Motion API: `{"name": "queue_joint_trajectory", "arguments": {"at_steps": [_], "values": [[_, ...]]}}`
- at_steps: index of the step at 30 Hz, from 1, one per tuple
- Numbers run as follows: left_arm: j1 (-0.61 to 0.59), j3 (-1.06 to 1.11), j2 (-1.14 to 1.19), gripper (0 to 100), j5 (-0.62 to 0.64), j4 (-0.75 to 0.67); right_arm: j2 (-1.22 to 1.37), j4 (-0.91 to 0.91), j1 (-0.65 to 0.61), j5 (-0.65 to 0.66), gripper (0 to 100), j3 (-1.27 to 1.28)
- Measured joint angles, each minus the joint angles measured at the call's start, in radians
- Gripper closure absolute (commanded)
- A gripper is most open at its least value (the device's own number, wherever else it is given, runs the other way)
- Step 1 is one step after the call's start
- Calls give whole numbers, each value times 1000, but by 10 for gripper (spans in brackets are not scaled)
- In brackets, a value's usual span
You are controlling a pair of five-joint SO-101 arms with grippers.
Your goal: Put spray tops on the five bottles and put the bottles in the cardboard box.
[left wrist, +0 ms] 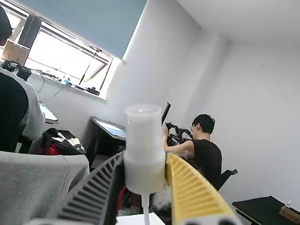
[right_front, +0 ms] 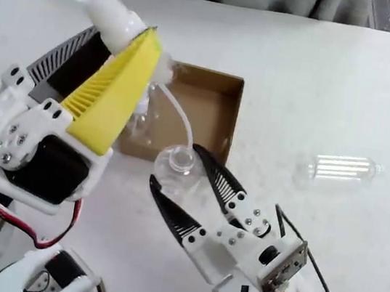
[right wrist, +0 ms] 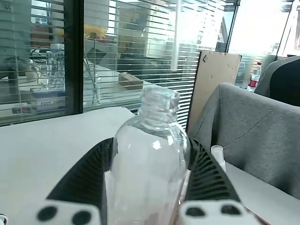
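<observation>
Left gripper [right_front: 124, 32], yellow and black, is clenched on a white spray top [right_front: 109, 8], held high and tilted. An open cardboard box [right_front: 216, 105] sits on the table. Right gripper [right_front: 174, 166] grasps a clear bottle [right_front: 177, 156], upright just in front of the box, neck up. A second bottle [right_front: 338, 169] lies on its side, well apart. The top's thin tube [right_front: 177, 118] curves down toward the held bottle. Its tip hangs just above the mouth, not yet in.
</observation>
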Motion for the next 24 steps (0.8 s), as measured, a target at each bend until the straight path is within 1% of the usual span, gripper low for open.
{"name": "queue_joint_trajectory", "arguments": {"at_steps": [2, 6, 12, 16, 21, 24], "values": [[0, 0, 0, 978, -9, 21, 0, 0, 0, 0, 982, 0], [0, 0, 0, 979, -81, 61, 0, 0, 0, 0, 982, 0], [3, 8, 0, 979, -83, 120, 0, 0, 0, 0, 982, 0], [3, 86, 0, 979, -71, 120, 0, 0, 0, 0, 982, 0], [69, 192, 3, 978, -64, 120, 0, 0, 0, 0, 982, 0], [80, 255, -46, 978, -64, 117, 0, 0, 0, 0, 982, 0]]}}
